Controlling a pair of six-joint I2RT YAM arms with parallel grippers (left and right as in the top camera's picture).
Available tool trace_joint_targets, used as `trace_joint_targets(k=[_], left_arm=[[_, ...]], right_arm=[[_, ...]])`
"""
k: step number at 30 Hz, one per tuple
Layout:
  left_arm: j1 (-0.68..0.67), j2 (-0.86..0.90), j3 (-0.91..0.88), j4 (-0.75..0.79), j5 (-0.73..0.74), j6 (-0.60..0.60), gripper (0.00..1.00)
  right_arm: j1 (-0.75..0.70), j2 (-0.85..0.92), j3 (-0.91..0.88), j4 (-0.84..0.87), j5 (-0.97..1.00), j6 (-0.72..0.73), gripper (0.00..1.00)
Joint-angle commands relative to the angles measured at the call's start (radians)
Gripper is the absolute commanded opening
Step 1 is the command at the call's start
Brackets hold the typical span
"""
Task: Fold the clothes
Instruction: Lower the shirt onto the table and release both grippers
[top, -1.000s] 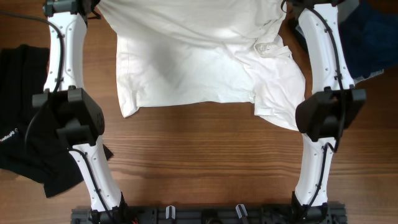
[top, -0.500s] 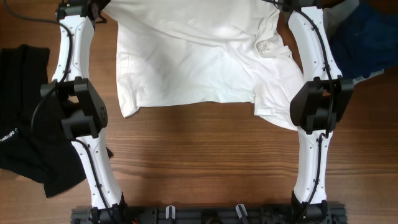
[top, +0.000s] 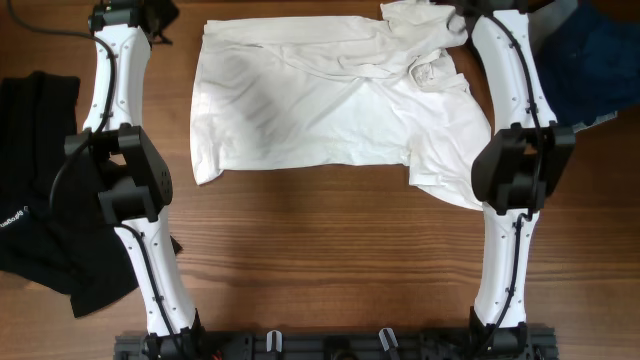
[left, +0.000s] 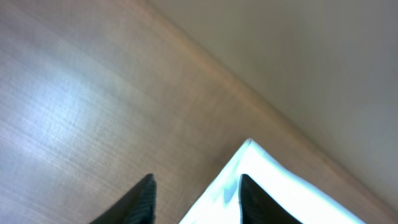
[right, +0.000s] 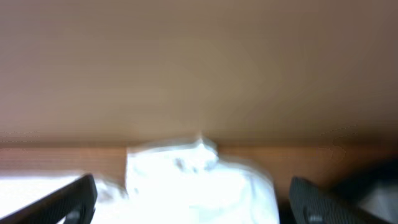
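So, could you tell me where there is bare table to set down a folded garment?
The widest bare patch of table is the strip below the hem of the white T-shirt, between the left arm and the right arm. A smaller one lies beyond the right arm, below the dark blue garment. The left edge is crowded by the black garment.

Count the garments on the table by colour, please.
White T-shirt: 1
Black garment: 1
Dark blue garment: 1
Total: 3
A grey patch beside the dark blue one is too hidden to count.
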Motion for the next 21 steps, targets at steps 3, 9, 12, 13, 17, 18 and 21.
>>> trace_joint_targets(k=[3,9,12,13,17,18,21], left_arm=[[0.002,0.013,0.001,-0.311,0.058,0.007,0.27],[-0.003,0.013,0.001,-0.598,0.083,0.007,0.29],[-0.010,0.013,0.001,-0.674,0.091,0.007,0.27],[-0.013,0.012,0.001,-0.692,0.094,0.007,0.27],[-0.069,-0.016,0.001,-0.731,0.079,0.007,0.22],[-0.087,-0.027,0.001,-0.730,0.066,0.007,0.22],[-0.153,-0.066,0.001,-0.747,0.018,0.007,0.23]], right_arm=[[-0.031,-0.003,0.001,-0.360,0.009,0.148,1.00],[-0.023,-0.001,-0.008,-0.601,-0.072,0.162,1.00],[-0.022,-0.001,-0.013,-0.637,-0.069,0.155,1.00],[-0.022,-0.004,-0.013,-0.644,-0.069,0.155,1.00],[-0.016,-0.110,-0.013,-0.657,0.025,0.146,1.00],[-0.014,-0.153,-0.013,-0.663,0.046,0.159,1.00],[-0.014,-0.243,-0.019,-0.701,0.038,0.166,1.00]])
